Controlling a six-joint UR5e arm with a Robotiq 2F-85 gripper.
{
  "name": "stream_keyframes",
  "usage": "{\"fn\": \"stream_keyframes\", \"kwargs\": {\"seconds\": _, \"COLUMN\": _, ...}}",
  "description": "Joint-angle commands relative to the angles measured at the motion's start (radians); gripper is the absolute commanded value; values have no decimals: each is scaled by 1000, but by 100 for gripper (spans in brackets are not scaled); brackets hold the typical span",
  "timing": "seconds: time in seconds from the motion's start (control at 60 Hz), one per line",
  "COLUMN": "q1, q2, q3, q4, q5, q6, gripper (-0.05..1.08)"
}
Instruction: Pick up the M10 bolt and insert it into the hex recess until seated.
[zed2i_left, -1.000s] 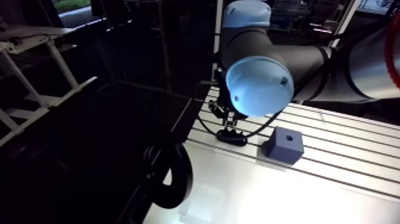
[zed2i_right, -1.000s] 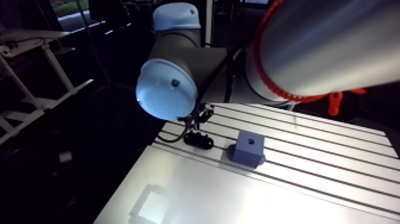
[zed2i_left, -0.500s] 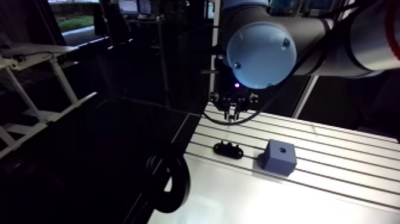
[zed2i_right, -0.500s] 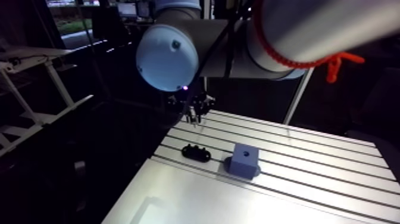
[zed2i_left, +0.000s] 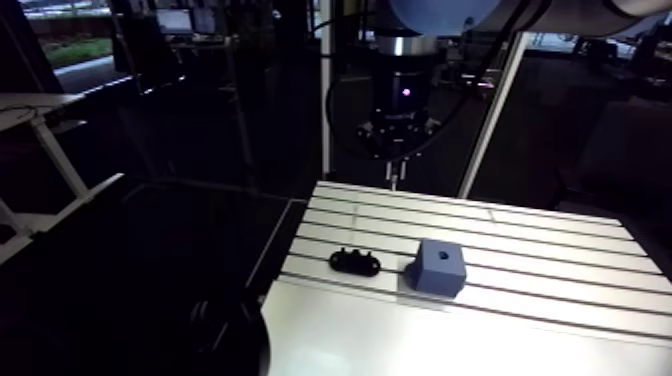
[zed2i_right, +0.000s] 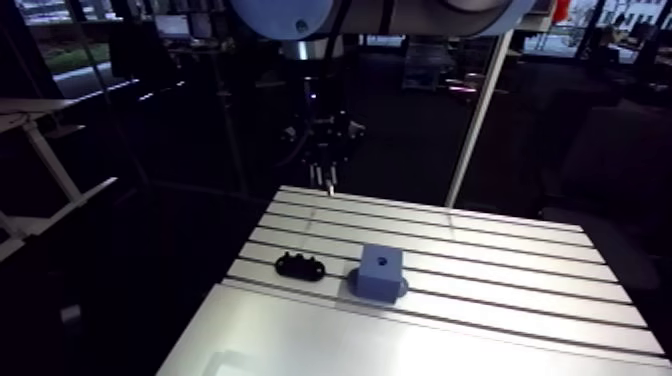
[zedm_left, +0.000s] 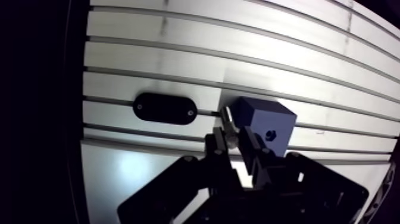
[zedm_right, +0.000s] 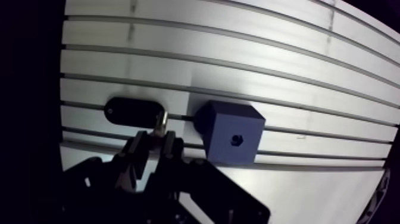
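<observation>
In the wrist view my gripper (zedm_left: 233, 140) is shut on a small silvery bolt (zedm_left: 228, 121) that sticks out ahead of the fingertips. Below it on the slotted table stands a dark blue block (zedm_left: 268, 122) with a small hex recess (zedm_left: 271, 134) in its upper face. A black oblong holder (zedm_left: 165, 108) lies beside the block. In the arm view the gripper (zed2i_left: 397, 172) hangs high over the table's far edge, with the block (zed2i_left: 437, 266) and the holder (zed2i_left: 355, 262) nearer the front.
The slotted aluminium table (zed2i_left: 560, 250) runs to the right of the block, with a smooth plate (zed2i_left: 450, 340) across its front. The table's left edge (zed2i_left: 285, 240) drops off into dark floor just beside the holder.
Earlier the gripper was down at the black holder. It has since risen well above the table with the bolt between its fingers. The arm view shifted as the arm lifted.
</observation>
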Motion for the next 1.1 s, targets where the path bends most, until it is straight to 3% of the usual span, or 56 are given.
{"fn": "stream_keyframes", "kwargs": {"seconds": 0.017, "q1": -95, "q2": -12, "q3": -124, "q4": 237, "q5": -1, "q6": -129, "gripper": 107}}
{"fn": "stream_keyframes", "kwargs": {"seconds": 0.167, "q1": -95, "q2": -19, "q3": -156, "q4": 297, "q5": 3, "q6": -148, "gripper": 107}}
{"fn": "stream_keyframes", "kwargs": {"seconds": 0.4, "q1": -108, "q2": -33, "q3": -166, "q4": 317, "q5": -4, "q6": -257, "gripper": 106}}
{"fn": "stream_keyframes", "kwargs": {"seconds": 0.5, "q1": -130, "q2": -33, "q3": -184, "q4": 374, "q5": -9, "q6": -293, "gripper": 107}}
{"fn": "stream_keyframes", "kwargs": {"seconds": 0.683, "q1": -134, "q2": -33, "q3": -183, "q4": 390, "q5": 0, "q6": -295, "gripper": 107}}
{"fn": "stream_keyframes", "kwargs": {"seconds": 0.917, "q1": -128, "q2": -27, "q3": -208, "q4": 430, "q5": -13, "q6": -298, "gripper": 108}}
{"fn": "stream_keyframes", "kwargs": {"seconds": 1.1, "q1": -128, "q2": -23, "q3": -206, "q4": 440, "q5": -13, "q6": -298, "gripper": 108}}
